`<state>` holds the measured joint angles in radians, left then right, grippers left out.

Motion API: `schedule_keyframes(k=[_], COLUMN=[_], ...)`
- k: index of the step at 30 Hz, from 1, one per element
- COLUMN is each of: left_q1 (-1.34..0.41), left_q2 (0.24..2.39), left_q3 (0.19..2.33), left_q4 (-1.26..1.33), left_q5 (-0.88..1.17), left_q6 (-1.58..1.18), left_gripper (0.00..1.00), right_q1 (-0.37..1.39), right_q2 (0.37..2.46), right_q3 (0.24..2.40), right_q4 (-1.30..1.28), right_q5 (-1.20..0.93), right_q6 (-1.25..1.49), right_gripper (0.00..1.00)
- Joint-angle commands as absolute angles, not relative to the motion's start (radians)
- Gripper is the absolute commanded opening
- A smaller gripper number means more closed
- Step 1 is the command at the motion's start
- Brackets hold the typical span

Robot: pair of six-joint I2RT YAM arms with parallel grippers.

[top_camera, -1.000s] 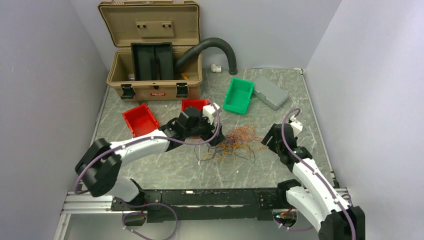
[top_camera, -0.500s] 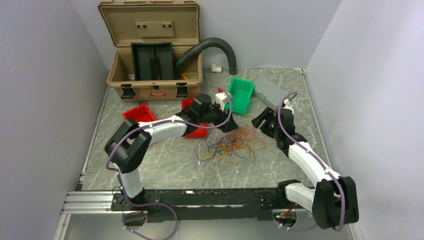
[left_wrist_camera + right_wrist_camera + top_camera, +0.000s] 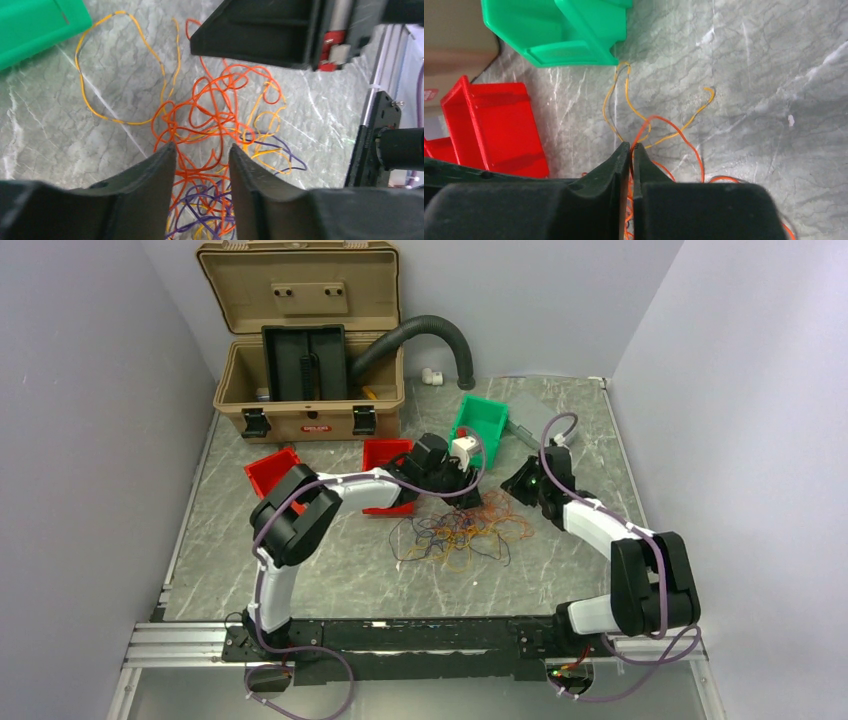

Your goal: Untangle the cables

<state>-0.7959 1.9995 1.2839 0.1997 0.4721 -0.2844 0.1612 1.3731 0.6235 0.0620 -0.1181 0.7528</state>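
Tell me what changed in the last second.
The right gripper and left gripper both reached away from the bases to the far edge of the cables. The right closed on an orange strand; the left narrowed, jaws apart. Cables, green bin and toolbox stayed put.

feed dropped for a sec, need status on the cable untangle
Left end effector open, low over the cables. Right end effector pinched shut on an orange strand. Pile knotted. Green bin close behind, not blocking.

I can read no text anywhere; the small red label (image 3: 316, 427) on the tan case (image 3: 290, 412) front is too blurred to make out.
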Motion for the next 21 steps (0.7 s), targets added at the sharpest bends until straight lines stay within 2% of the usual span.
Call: schedule_keyframes(k=[1,2,3,4,15,21], left_q1=[-0.803,-0.803,-0.802,-0.802,-0.748,-0.748], left_q2=[2.040,2.043,2.040,2.029,1.683,1.495], left_q3=[1.343,1.343,1.335,1.315,0.853,0.709], left_q4=[0.197,0.191,0.187,0.189,0.335,0.319], left_q5=[0.490,0.476,0.464,0.448,0.355,0.319], left_q6=[-0.304,-0.309,-0.317,-0.321,-0.372,-0.384], left_gripper=[0.37,0.25,0.07,0.00,0.00,0.00], right_q1=[0.155,0.155,0.155,0.155,0.148,0.147], right_q2=[1.322,1.308,1.289,1.268,0.960,0.859], right_q3=[0.695,0.700,0.711,0.720,0.922,1.066], right_q4=[0.072,0.054,0.033,0.010,-0.294,-0.337], right_q5=[-0.062,-0.049,-0.030,-0.008,0.407,0.402], right_q6=[0.752,0.745,0.737,0.730,0.582,0.512], right_gripper=[0.04,0.00,0.00,0.00,0.00,0.00])
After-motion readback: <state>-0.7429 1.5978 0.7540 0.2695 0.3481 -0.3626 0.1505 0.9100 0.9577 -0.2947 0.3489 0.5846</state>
